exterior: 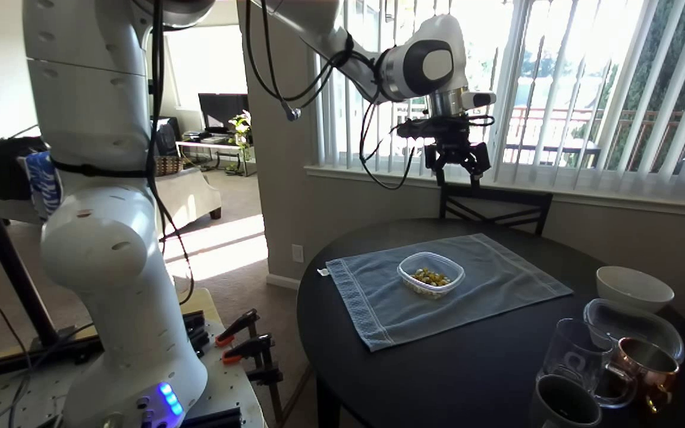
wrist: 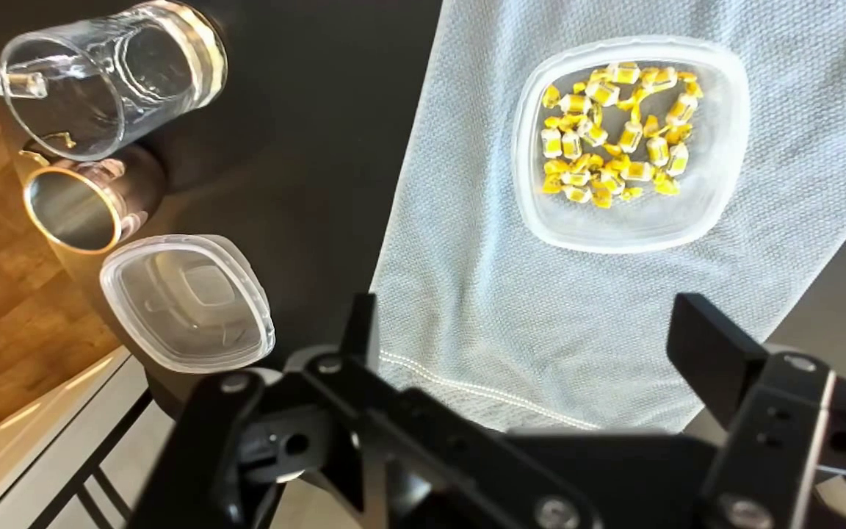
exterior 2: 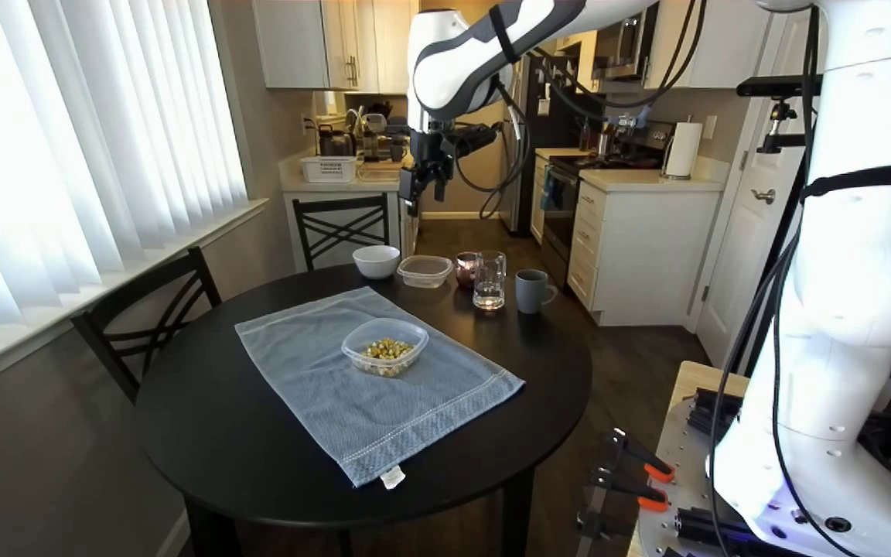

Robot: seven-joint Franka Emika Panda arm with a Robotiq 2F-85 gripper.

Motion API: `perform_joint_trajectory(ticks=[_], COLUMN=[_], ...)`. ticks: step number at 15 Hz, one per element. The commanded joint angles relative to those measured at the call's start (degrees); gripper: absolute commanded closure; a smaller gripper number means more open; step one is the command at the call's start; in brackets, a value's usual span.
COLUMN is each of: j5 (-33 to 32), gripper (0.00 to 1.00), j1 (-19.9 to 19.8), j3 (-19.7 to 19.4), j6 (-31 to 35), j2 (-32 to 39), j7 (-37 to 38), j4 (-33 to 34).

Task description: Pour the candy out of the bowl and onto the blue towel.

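Note:
The bowl, a clear squarish plastic container, stands upright on the blue towel in both exterior views (exterior: pixel 459 282) (exterior 2: pixel 354 356) and in the wrist view (wrist: pixel 636 228). The candy, small yellow wrapped pieces, lies inside the bowl (exterior: pixel 430 277) (exterior 2: pixel 387 349) (wrist: pixel 630 137). The blue towel (exterior: pixel 372 297) (exterior 2: pixel 306 363) (wrist: pixel 452 250) lies slightly wrinkled on the dark round table. My gripper (exterior: pixel 458 177) (exterior 2: pixel 426 199) (wrist: pixel 526 300) is open and empty, high above the table and apart from the bowl. Its fingers point down, wide apart.
A white bowl (exterior: pixel 634 290) (exterior 2: pixel 377 263), an empty clear container (exterior 2: pixel 425 272) (wrist: pixel 188 305), a copper mug (exterior 2: pixel 465 271) (wrist: pixel 74 209), a glass mug (exterior 2: pixel 489 282) (wrist: pixel 107 88) and a grey mug (exterior 2: pixel 532 292) stand beside the towel. Chairs (exterior: pixel 497 208) (exterior 2: pixel 345 226) stand round the table.

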Motion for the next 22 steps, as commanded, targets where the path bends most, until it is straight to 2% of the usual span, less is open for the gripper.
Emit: perform_joint_trajectory(ticks=[1,4,8,11,13,16,19,22], j5=[0.25,0.39,6.75,13.05,14.65,13.18,13.37,13.53], gripper=[0.00,0.00,0.00,0.00,0.00,0.00,0.00,0.00], j1=[0.96,-0.49,-5.38,-10.06,-12.00,-11.90,-11.75,-11.78], j3=[-1.01,-2.21,-4.00,-0.32,3.26,6.13,6.71,5.45], j6=[-0.17,3.62,15.64,19.31,17.98,14.54,9.53,4.97], j2=[0.00,3.94,13.26,22.37,26.24,29.99,33.40,36.55], j7=[-0.18,-1.89,-9.25,-18.14,-23.72,-27.76,-27.93,-26.18], j4=[0.12,1.34,1.87,7.17,11.35,16.90,21.47,24.43])
